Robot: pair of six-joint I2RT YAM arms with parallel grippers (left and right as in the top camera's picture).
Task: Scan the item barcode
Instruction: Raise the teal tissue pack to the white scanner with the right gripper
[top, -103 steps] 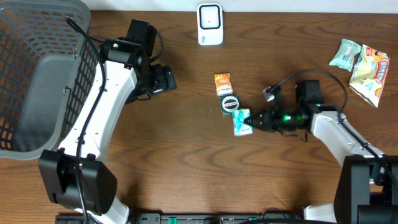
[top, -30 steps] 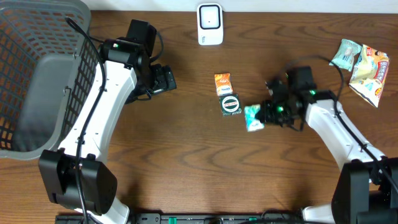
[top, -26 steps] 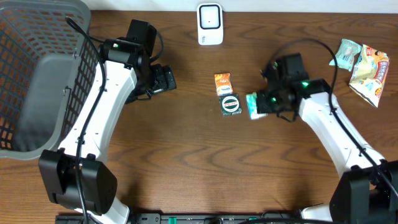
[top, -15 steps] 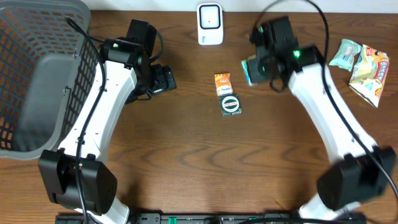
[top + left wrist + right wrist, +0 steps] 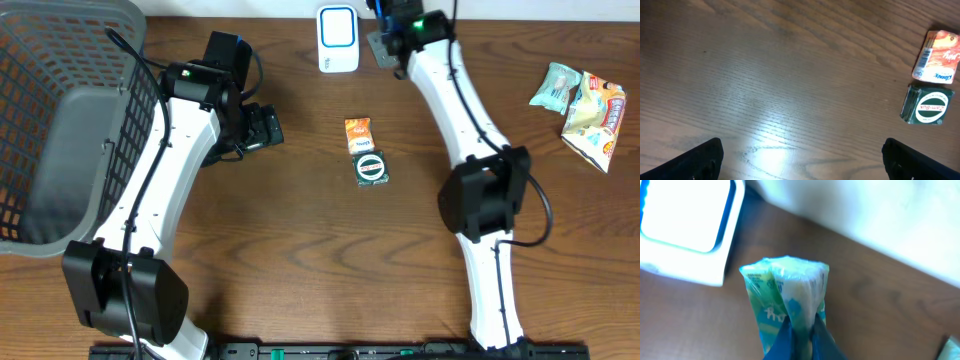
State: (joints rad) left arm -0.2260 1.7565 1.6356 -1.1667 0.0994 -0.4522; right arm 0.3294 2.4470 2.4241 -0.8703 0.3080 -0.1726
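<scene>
Overhead view: The right arm reaches to the 12 o'clock edge of the table. The right gripper is clamped on the teal packet. The packet is held just beside the scanner, at its 3 o'clock side; contact between them cannot be determined. The scanner face shows blue-white light. The left gripper is at about 10 o'clock from the table centre, and its claw state is not clear from this view. The grey basket occupies the 9 o'clock edge. An orange sachet lies near the centre, with a green tin just beside it at 6 o'clock. Two snack bags lie at 2 o'clock, well apart from the rest.

Left wrist view: The left gripper stands wide, with one dark fingertip in each lower corner and only bare wood between them. It holds nothing. The orange sachet and green tin appear at 3 o'clock.

Right wrist view: The right gripper is pinched narrow on the lower end of the teal packet, which stands upright above the fingers. The scanner sits at 10 o'clock from the packet, its face brightly lit.
</scene>
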